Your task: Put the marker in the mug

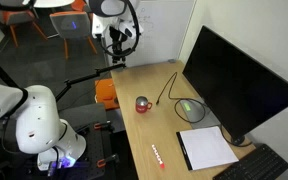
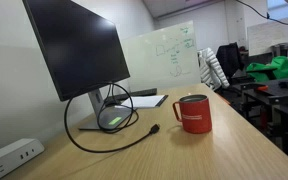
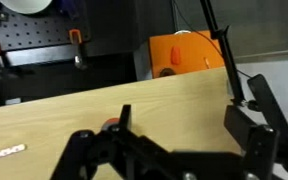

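The gripper (image 3: 189, 98), jaws wide and empty, faces the tabletop (image 3: 64, 115); the marker (image 1: 159, 155) lies untouched along the long edge shared with the mug (image 1: 142, 103), so approaching and grasping it likely comes next.

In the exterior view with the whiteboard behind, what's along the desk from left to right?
White power strip → black monitor → red mug. The notepad overlaps the monitor, so it is left out.

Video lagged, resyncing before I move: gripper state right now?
Gripper: open, holding nothing; the marker lies on the desk.
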Controlling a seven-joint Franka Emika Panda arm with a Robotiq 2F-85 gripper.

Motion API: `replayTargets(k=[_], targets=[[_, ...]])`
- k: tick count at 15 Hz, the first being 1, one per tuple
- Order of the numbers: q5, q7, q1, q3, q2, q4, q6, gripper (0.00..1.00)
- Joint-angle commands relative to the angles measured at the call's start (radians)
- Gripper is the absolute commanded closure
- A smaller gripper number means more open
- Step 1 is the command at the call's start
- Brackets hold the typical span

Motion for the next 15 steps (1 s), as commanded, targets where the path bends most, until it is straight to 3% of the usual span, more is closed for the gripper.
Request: replayTargets(k=[1, 6, 15], targets=[[0.01, -0.01, -0.029, 0.022, -0.002, 0.003, -0.007, 0.0], [-0.044, -0.052, -0.042, 0.039, 0.015, 0.007, 0.025, 0.0], [-0.478, -0.397, -0.058, 0.009, 0.157, 0.002, 0.151, 0.0]])
